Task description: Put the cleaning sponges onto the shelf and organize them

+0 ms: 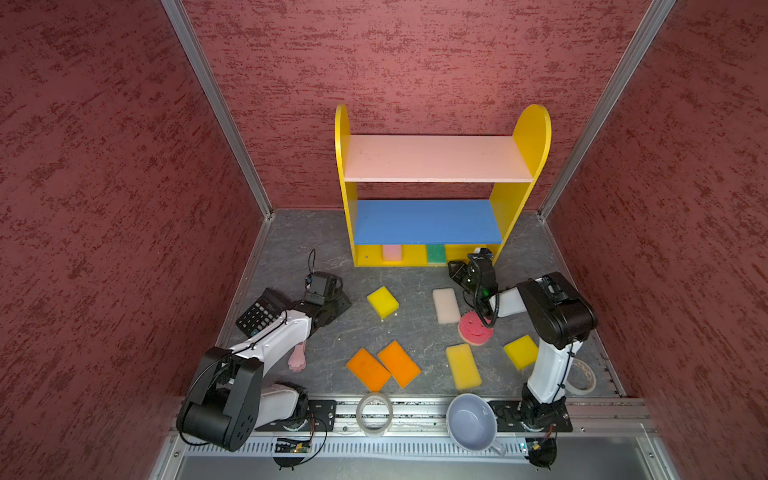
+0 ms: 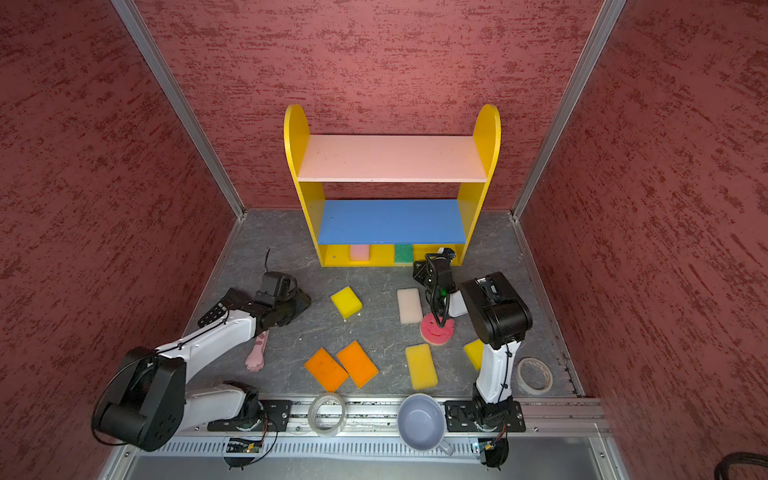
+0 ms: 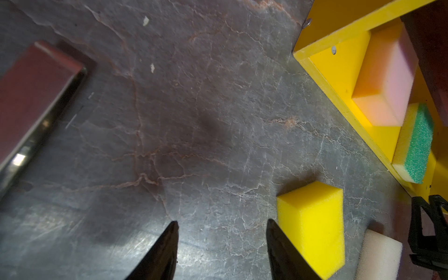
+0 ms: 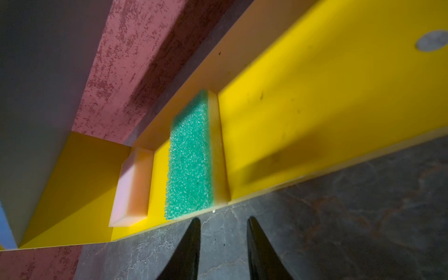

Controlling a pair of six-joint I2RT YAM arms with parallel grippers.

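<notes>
The bench (image 1: 415, 328) carries the shelf (image 1: 534, 137) at its back. The right tool (image 4: 224, 219) hangs just before the shelf's yellow base, jaws partly apart, gripping nothing, facing the green sponge (image 4: 191, 164). The left tool (image 3: 222, 221) sits low over bare bench, jaws about half apart and empty, with a yellow sponge (image 3: 312, 228) just beside one finger. On the base lie the green sponge and the pink sponge (image 4: 132, 189), apart. Loose on the bench are the orange sponges (image 1: 368, 369), side by side with edges meeting, two more yellow sponges (image 1: 463, 365), the white sponge (image 1: 446, 305) and the round sponge (image 1: 473, 330).
</notes>
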